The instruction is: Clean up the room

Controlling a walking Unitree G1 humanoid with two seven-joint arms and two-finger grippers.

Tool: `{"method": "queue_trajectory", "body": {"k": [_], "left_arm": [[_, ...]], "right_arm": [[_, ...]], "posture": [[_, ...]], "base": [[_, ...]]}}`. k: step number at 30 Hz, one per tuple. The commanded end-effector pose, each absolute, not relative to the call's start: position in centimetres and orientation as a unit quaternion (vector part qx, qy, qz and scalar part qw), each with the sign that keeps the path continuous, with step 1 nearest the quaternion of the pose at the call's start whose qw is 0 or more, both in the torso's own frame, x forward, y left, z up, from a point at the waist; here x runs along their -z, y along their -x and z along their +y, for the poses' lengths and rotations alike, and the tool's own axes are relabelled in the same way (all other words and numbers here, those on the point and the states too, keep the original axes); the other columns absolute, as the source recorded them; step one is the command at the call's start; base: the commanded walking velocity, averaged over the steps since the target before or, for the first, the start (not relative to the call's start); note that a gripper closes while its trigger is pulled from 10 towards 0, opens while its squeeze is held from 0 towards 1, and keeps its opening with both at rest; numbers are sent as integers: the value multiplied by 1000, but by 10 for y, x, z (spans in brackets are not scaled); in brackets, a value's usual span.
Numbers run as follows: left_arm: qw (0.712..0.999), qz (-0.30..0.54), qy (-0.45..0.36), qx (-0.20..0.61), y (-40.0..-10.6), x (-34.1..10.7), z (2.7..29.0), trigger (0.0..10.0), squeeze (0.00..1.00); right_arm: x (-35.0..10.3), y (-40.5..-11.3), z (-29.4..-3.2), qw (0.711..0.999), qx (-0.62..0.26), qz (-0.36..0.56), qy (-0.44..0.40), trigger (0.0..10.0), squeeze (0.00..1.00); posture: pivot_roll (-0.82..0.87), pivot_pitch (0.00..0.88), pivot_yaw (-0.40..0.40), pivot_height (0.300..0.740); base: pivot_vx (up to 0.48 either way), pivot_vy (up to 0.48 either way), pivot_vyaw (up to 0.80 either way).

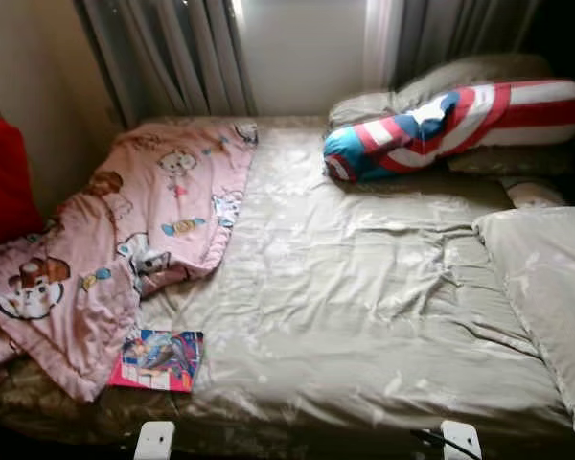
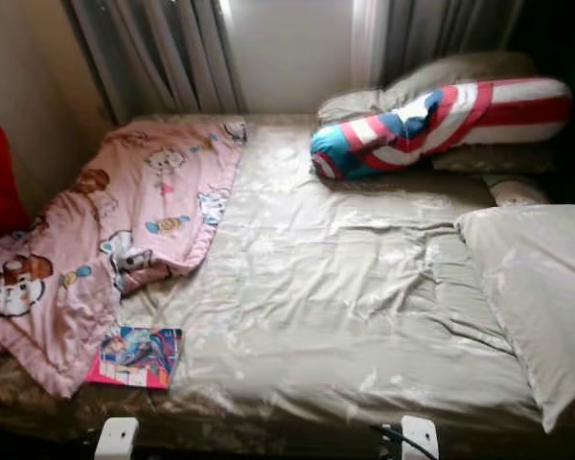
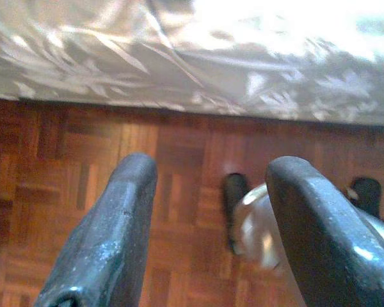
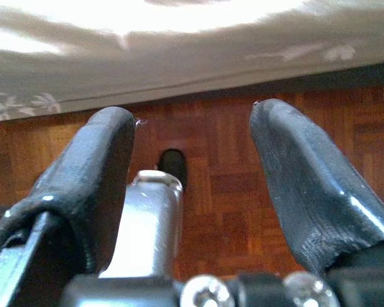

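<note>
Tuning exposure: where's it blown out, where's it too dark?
Left eye view: window backlit and washed out, far right corner near black, bed sheet well lit. Left wrist view: sheet overexposed at the top, parquet floor fine, left gripper fingers soft. Right wrist view: bedding blown white, right gripper sharp.

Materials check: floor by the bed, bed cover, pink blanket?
Floor: looks like wood parquet, reddish-brown blocks in a basket pattern, slight sheen. Bed cover: beige fabric, likely satin-like, glossy with leaf print. Pink blanket: soft quilted fabric, matte, cartoon print.
</note>
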State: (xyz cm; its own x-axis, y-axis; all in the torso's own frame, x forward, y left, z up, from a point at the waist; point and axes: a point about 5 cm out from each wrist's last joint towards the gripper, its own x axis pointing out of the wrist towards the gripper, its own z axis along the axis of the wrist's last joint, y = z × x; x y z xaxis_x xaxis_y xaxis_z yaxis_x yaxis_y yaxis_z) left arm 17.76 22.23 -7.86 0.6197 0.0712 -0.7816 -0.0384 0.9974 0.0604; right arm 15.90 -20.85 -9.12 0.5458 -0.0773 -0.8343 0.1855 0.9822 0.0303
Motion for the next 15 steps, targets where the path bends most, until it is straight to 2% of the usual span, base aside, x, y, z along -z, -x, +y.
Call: {"method": "queue_trajectory", "body": {"k": [1, 15], "left_arm": [[896, 443, -27, -38, -173, 79, 232, 10000, 0], [896, 441, -27, -43, -175, 76, 238, 10000, 0]], "right_arm": [[91, -163, -201, 879, 64, 469, -59, 10000, 0], [90, -165, -201, 880, 62, 468, -58, 10000, 0]], "posture": [[34, 0, 7, 740], [33, 0, 5, 740]], "base": [[0, 375, 0], [0, 374, 0]]}}
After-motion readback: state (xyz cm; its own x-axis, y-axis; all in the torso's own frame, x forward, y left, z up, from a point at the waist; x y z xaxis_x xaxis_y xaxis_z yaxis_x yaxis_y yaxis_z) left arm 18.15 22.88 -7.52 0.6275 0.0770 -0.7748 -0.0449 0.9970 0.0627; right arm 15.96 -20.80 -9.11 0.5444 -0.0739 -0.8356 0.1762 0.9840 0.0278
